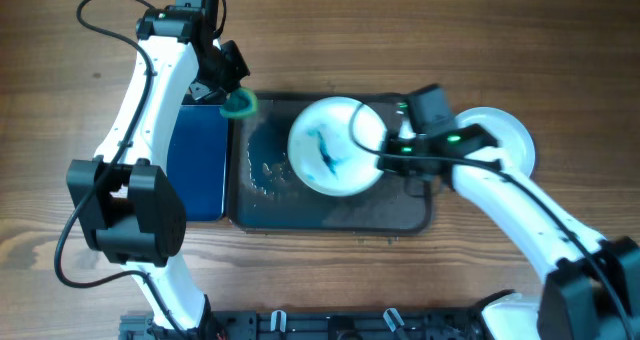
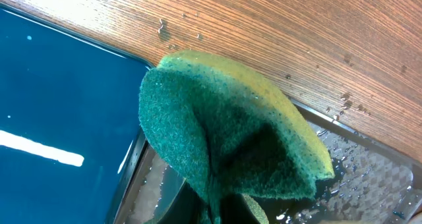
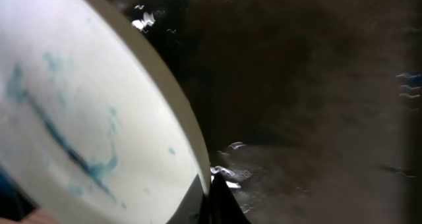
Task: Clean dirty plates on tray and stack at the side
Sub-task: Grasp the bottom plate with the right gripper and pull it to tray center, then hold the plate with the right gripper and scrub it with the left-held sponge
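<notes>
**End effectors both loaded**

The left end effector (image 1: 228,80) is clamped on a green-and-yellow scouring sponge (image 2: 224,138) at the far-left corner of the large dark grey rectangular tray (image 1: 270,205). The right end effector (image 1: 392,152) pinches the rim of a round white plate (image 1: 330,148) with blue-teal streaks, held over the wet tray. Another white plate (image 1: 508,135) lies on the wooden worktop (image 1: 60,130) just beside the tray.

White arm links (image 1: 155,80), black joints (image 1: 130,215), looping black cables (image 1: 60,252), green light (image 1: 452,137)

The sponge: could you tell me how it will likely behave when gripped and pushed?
Likely soft and floppy: the sponge folds double in the left gripper. Droplets on the tray suggest it is wet, so perhaps heavier and slippery.
</notes>
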Robot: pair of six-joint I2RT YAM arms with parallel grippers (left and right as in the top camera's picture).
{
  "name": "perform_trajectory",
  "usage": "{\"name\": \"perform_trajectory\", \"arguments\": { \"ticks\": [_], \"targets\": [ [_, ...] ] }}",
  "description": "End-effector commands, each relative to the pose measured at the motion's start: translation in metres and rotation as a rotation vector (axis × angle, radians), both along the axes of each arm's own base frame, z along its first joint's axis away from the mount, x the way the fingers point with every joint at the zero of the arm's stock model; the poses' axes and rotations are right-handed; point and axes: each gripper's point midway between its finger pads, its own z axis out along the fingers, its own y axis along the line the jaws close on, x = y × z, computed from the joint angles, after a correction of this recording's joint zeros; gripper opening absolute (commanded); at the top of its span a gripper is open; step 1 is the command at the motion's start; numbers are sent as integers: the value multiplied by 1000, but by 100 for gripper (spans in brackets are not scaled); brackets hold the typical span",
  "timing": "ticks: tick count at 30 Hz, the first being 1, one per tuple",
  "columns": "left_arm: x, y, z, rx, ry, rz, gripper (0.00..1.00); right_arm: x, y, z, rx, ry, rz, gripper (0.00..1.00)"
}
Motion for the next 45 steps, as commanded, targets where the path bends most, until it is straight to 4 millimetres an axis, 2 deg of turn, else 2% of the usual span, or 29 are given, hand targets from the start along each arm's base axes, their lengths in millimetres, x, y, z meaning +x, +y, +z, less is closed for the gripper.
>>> {"name": "perform_trajectory", "arguments": {
  "ticks": [1, 2, 4, 5, 7, 9, 12, 13, 15, 17, 19, 22, 23, 24, 26, 28, 29, 31, 32, 34, 37, 41, 43, 45],
  "targets": [
    [4, -1, 17, 9, -51, -21, 4, 3, 31, -30, 13, 91, -95, 4],
    [4, -1, 17, 9, -50, -21, 4, 7, 50, -36, 53, 120, -49, 4],
    [4, -1, 16, 10, -46, -21, 4, 12, 67, -47, 38, 139, 14, 6],
    [3, -1, 15, 10, -42, -21, 4, 13, 71, -48, 27, 143, 47, 27],
    [1, 0, 14, 11, -36, -21, 4, 15, 79, -37, 35, 106, 162, 40],
    [-1, 0, 13, 12, -25, -21, 4, 23, 77, -24, 3, 51, 287, 47],
    [0, 0, 14, 11, -32, -21, 4, 55, 66, -10, -81, -63, 439, 47],
    [2, 0, 14, 11, -39, -21, 4, 63, 64, -15, -99, -76, 488, 48],
    [2, 0, 14, 11, -39, -21, 4, 67, 60, -38, -123, -10, 516, 53],
    [2, 0, 14, 11, -39, -21, 4, 66, 68, -51, -87, 58, 544, 53],
    [4, -1, 15, 9, -48, -20, 4, 56, 80, -64, -2, 137, 534, 52],
    [11, -6, 17, 4, -78, -25, 4, 53, 82, -72, 24, 196, 461, 27],
    [10, -8, 17, 4, -77, -31, 4, 53, 81, -72, 25, 208, 430, 14],
    [8, -12, 15, 5, -69, -39, 4, 55, 78, -73, 23, 233, 359, 4],
    [2, -23, 4, 9, -31, -67, 4, 52, 74, -75, 5, 297, 221, 4],
    [-8, -35, -16, 16, 18, -98, 4, 44, 51, -84, -97, 385, 17, 4],
    [-16, -41, -28, 18, 52, -100, 4, 41, 50, -86, -107, 396, 2, 4],
    [-27, -51, -45, 19, 86, -119, 4, 44, 49, -86, -96, 384, 26, 4],
    [-33, -58, -55, 23, 98, -140, 4, 45, 58, -84, -55, 360, 105, 4],
    [-44, -66, -73, 33, 115, -175, 4, 47, 58, -83, -32, 340, 170, 4],
    [-54, -69, -106, 47, 103, -272, 4, 50, 61, -78, 23, 309, 270, 4],
    [-74, -73, -144, 18, 113, -397, 4, 52, 55, -76, 56, 298, 318, 4],
    [-90, -101, -155, -124, 110, -533, 4, 52, 55, -76, 57, 293, 331, 4],
    [-101, -149, -139, -349, 45, -707, 4, 53, 55, -76, 58, 290, 331, 4]
  ]
}}
